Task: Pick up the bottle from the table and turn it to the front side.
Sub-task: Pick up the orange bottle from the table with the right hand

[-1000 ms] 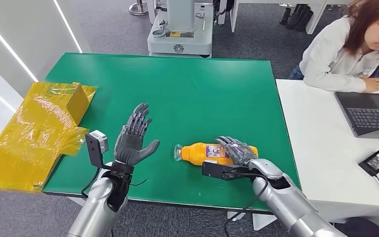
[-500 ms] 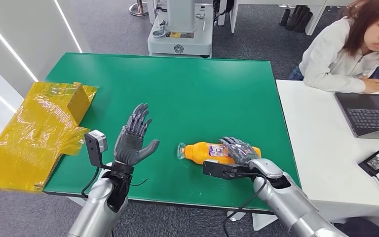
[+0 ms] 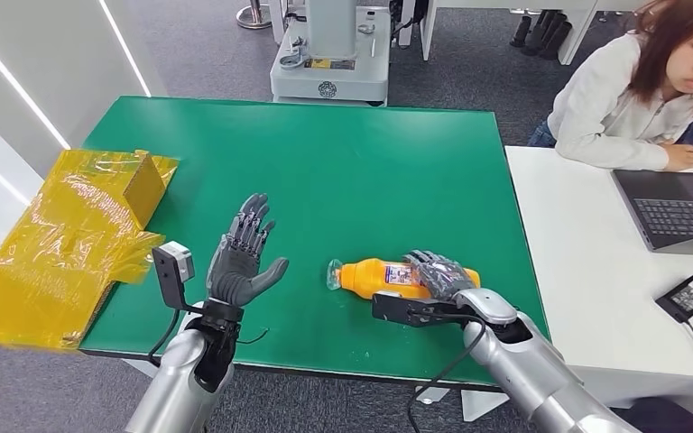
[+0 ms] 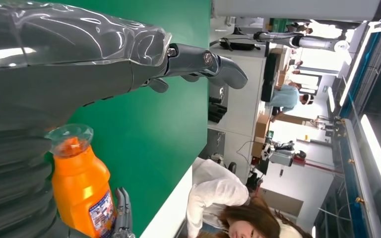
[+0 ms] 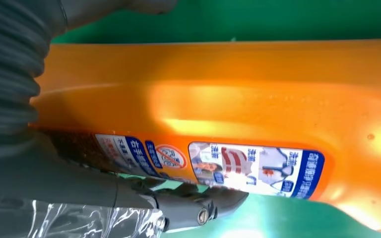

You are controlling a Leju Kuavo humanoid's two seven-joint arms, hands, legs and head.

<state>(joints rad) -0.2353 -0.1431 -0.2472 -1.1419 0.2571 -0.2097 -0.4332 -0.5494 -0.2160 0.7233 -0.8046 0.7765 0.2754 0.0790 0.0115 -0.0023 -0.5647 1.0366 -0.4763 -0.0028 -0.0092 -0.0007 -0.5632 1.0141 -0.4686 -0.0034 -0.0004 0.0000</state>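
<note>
We find the orange bottle [image 3: 388,278] lying on its side on the green counter [image 3: 343,171], near the front edge, its clear cap pointing toward our left and a small printed label facing up. Our right hand [image 3: 440,275] lies over its base end, dark fingers [image 3: 429,264] draped across the label; the right wrist view shows the thumb still clear of the bottle's near side, so we judge the grasp is closing, though it is not firm yet. The bottle rests on the counter, not lifted. Our left hand [image 3: 242,257] hovers well apart to the left, palm up-turned, fingers spread and holding nothing. The step in hand looks like securing the grip; the next move calls for a firm hold, then a lift clear of the surface and a roll of the wrist to bring the front face round. Beyond the left edge sits a yellow wrapped box [image 3: 63,239]; a person [image 3: 632,86] sits at a white desk [image 3: 586,271] to the right.
</note>
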